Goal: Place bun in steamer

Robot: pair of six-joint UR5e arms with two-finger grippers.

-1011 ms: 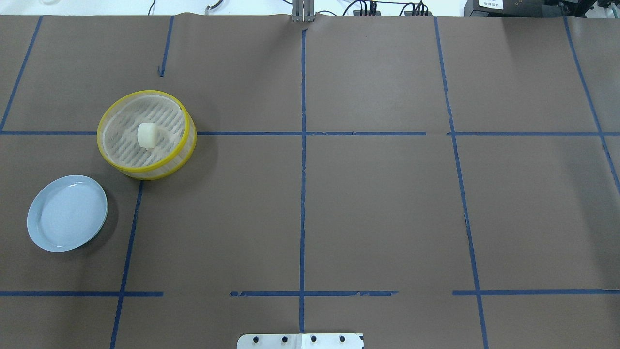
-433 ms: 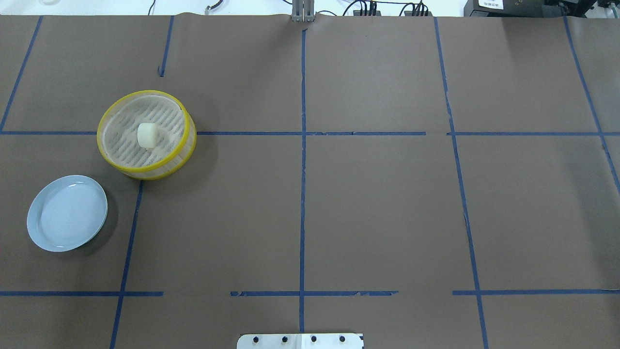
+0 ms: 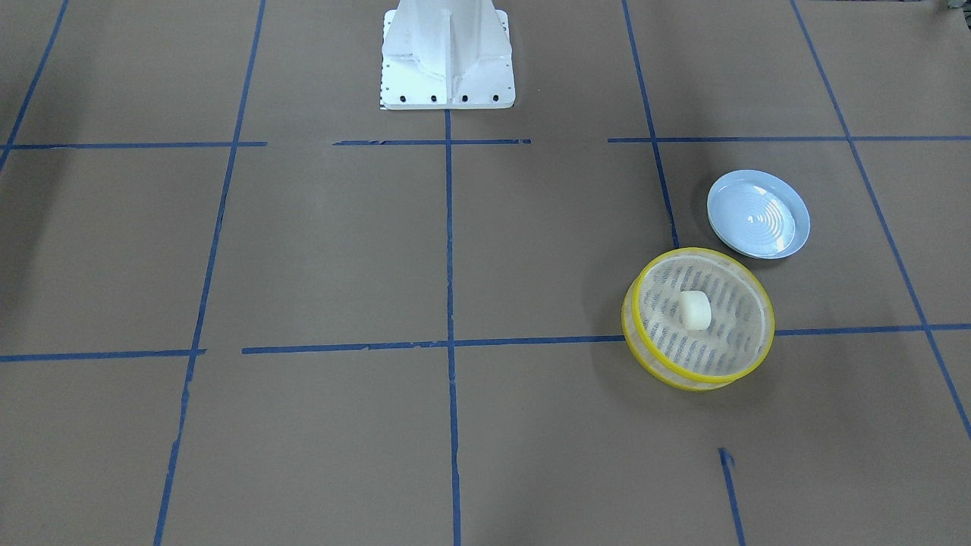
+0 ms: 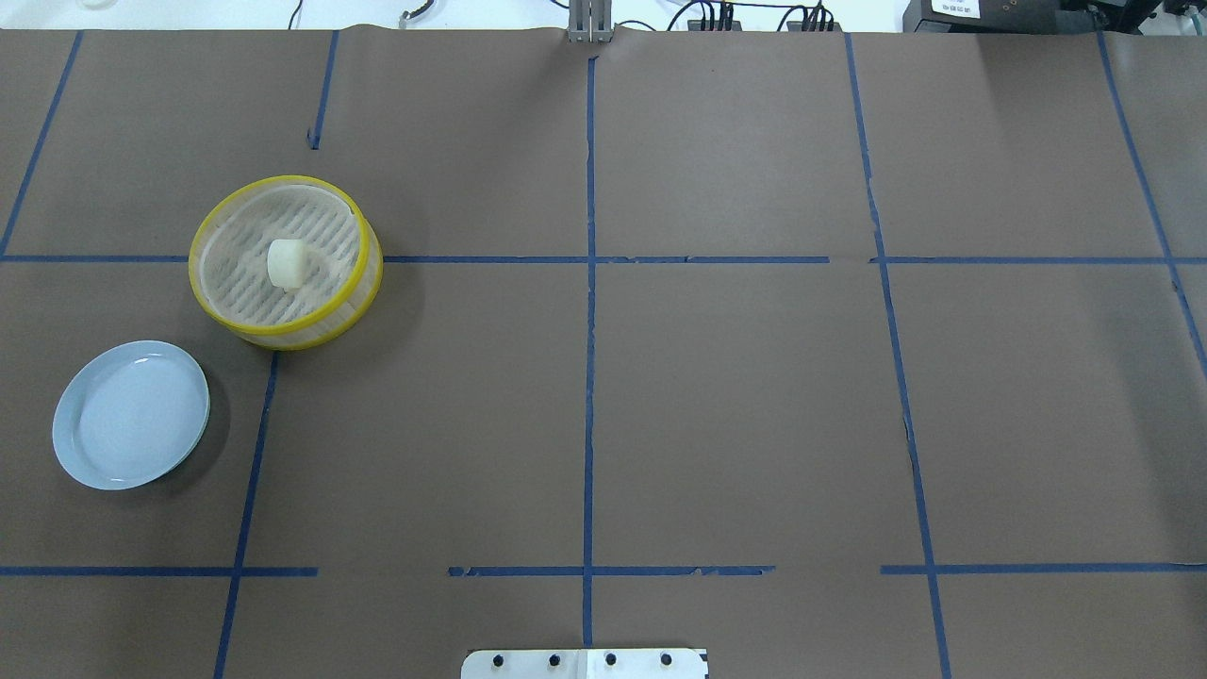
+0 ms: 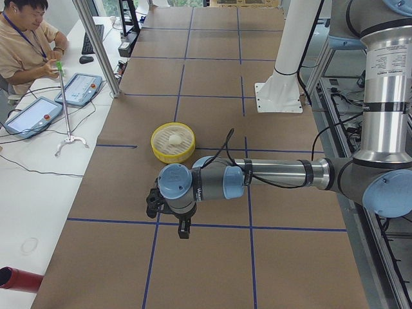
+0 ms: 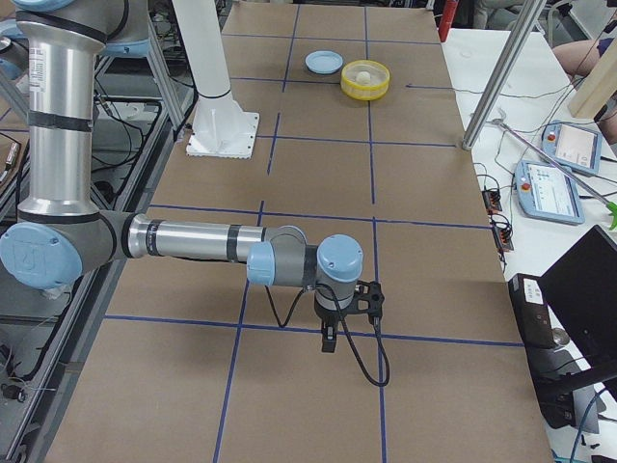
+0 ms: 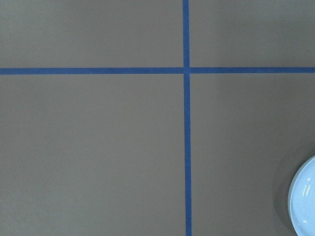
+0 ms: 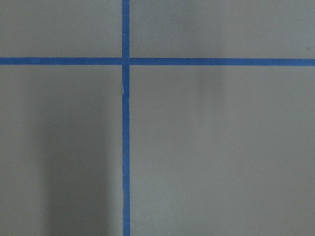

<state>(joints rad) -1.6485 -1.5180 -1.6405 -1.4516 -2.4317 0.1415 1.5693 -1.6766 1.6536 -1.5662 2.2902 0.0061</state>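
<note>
The cream-white bun [image 4: 285,262] lies on the slotted floor of the yellow-rimmed steamer [image 4: 311,326] at the table's left. The bun [image 3: 694,310] in the steamer [image 3: 686,376] also shows in the front-facing view. No arm is in the overhead or front-facing views. In the exterior left view my left gripper [image 5: 183,229] hangs over the table, on the near side of the steamer [image 5: 168,154]. In the exterior right view my right gripper [image 6: 330,340] hangs far from the steamer [image 6: 365,93]. I cannot tell whether either gripper is open or shut.
A pale blue plate [image 4: 132,415] sits bare beside the steamer, towards my base; its edge shows in the left wrist view [image 7: 306,201]. Blue tape lines grid the brown table. My white base mount [image 3: 446,53] stands at the table's edge. An operator [image 5: 22,45] sits at a side desk.
</note>
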